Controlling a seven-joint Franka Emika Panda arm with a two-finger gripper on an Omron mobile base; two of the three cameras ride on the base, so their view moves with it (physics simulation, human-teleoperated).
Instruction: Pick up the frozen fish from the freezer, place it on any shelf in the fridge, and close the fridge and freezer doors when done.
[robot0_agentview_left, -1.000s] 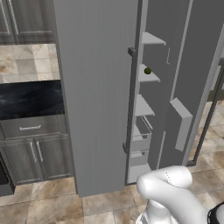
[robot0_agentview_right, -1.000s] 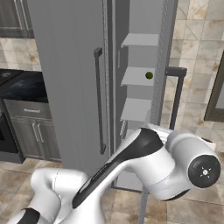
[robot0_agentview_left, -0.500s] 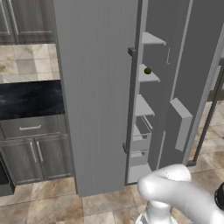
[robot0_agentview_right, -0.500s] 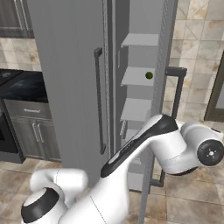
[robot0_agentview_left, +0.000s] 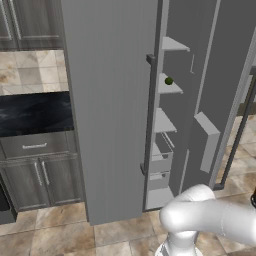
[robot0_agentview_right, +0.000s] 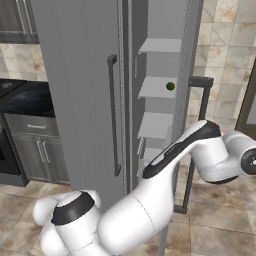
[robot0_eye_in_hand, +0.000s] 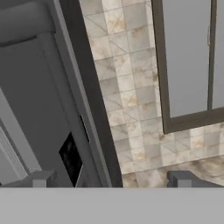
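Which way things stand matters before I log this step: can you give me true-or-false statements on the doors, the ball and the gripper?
1. The wide freezer door is shut. True.
2. The green ball lies on the floor. False: it sits on a shelf of the open compartment.
3. The gripper grips something. False: its fingertips stand apart with nothing between them.
4. The narrow fridge door stands open. True.

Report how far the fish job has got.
Done: the freezer door is shut; the fridge door stands open, with its shelves exposed. In hand: the gripper, open and empty, is beside that door's edge, on its way round to close it. Left: close the fridge door.
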